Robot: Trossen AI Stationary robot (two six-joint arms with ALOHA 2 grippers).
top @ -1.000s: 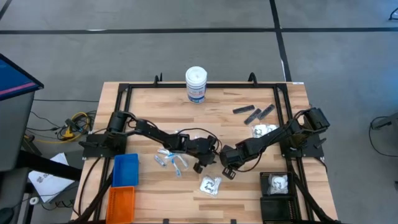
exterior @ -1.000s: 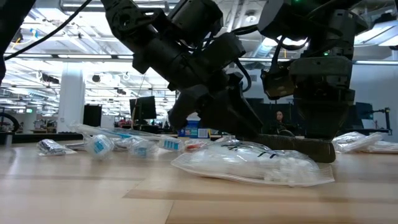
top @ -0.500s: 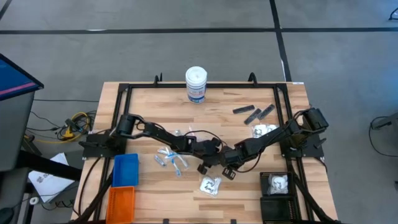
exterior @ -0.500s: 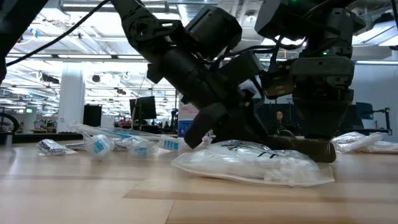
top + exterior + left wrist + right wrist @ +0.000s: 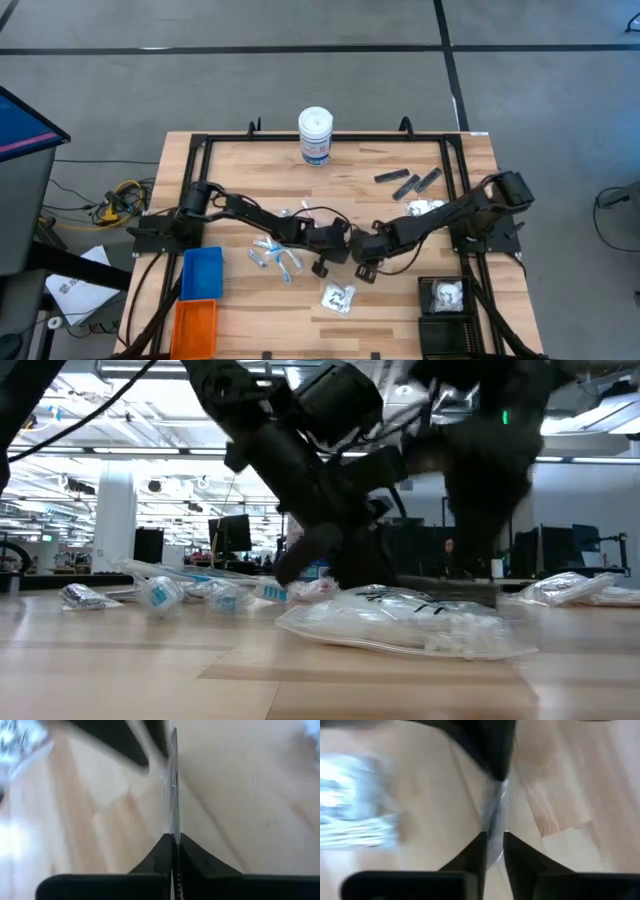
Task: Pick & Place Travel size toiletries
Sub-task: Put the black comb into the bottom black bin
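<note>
Wooden boards make up the tabletop, and both dark arms reach to its middle, where their tips almost meet.

The left fingers were about half open a moment ago. Now they are pressed tight together on the thin edge of a clear packet. The right fingers were shut before. Now they stand a little apart, with the same kind of clear crinkly film between them. It is hard to tell if they are gripping it or letting it go. From the high view, the right gripper has moved in closer to the left gripper.

A second packet with white stuff inside lies flat on the tabletop just in front of the grippers, in the same spot as before. Small silver-blue tubes lie beside the left arm. Slim black pieces lie close together, near the back right. Another packet lies by the right arm.
</note>
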